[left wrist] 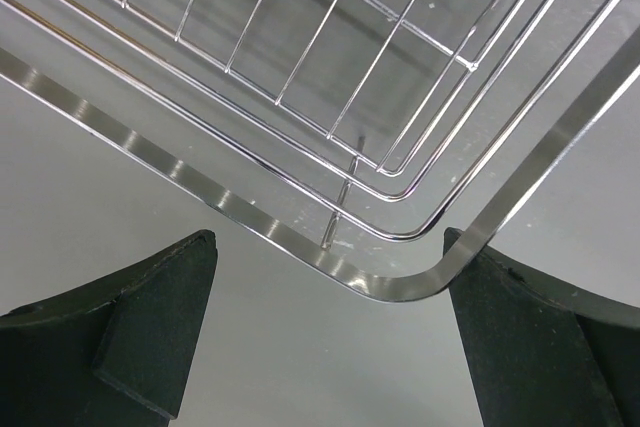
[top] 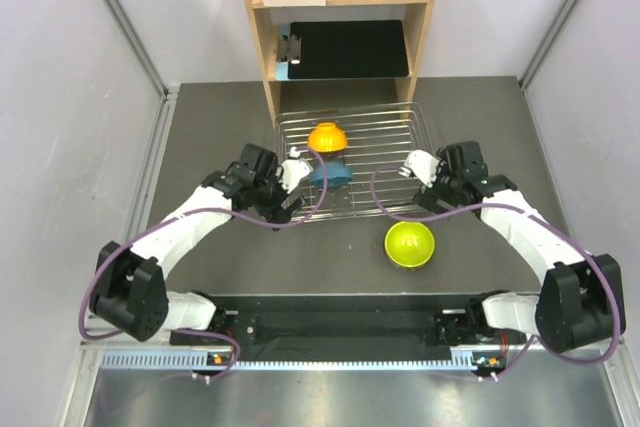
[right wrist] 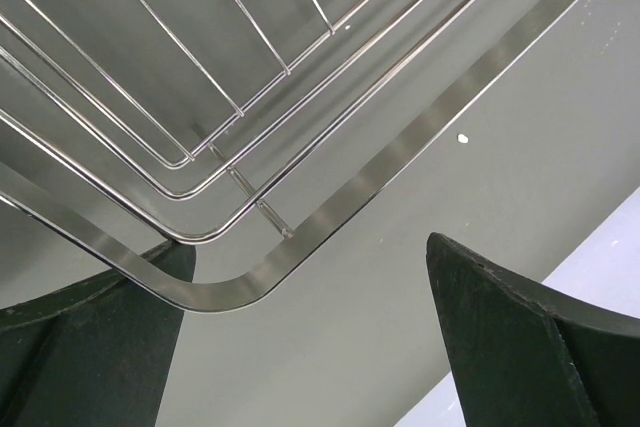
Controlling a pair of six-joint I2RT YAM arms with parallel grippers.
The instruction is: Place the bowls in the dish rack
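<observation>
Top external view showed both arms bent inward, the left gripper point(top: 292, 171) and right gripper point(top: 420, 165) spread wide and empty at the dish rack's point(top: 385, 137) near corners. The orange bowl point(top: 327, 136) and blue bowl point(top: 331, 175) sat inside the rack, and the lime-green bowl point(top: 410, 244) sat on the table point(top: 220, 127) beside it.

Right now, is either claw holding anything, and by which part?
Nothing is held. The left claw and the right claw are open, each straddling a near corner of the rim of the dish rack.
</observation>
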